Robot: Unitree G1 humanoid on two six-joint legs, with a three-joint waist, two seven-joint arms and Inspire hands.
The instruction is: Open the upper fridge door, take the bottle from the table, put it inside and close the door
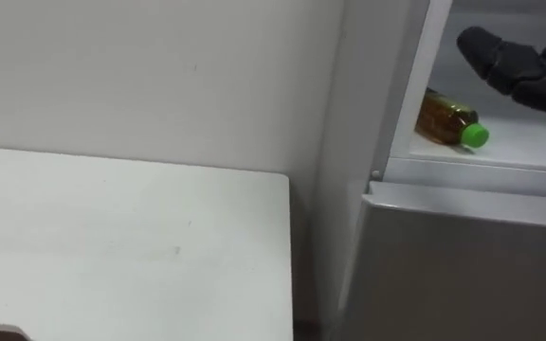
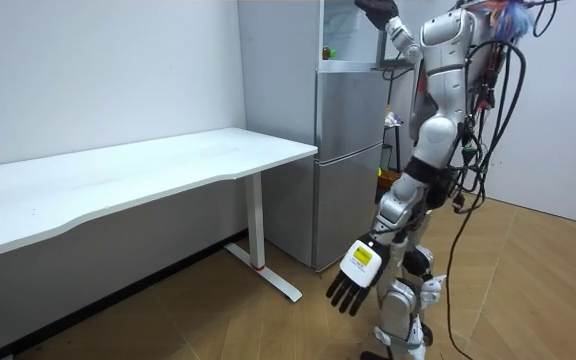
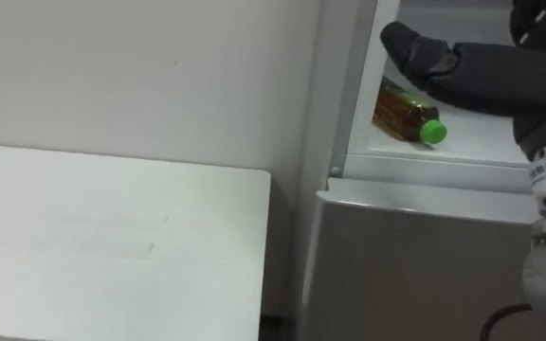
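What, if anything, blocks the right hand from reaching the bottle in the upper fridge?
Probably nothing. The right hand is in front of the open upper fridge, and the bottle lies on its side in there. I see no obstacle between them, so it looks reachable.

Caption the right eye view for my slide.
Green-capped amber bottle lies on its side on the upper fridge shelf, the right hand open in front of the fridge.

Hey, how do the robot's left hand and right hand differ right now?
The right hand is raised in front of the open upper fridge; the left hand hangs low beside its leg. The right hand points mostly upward, the left hand points straight down. Both are open and hold nothing.
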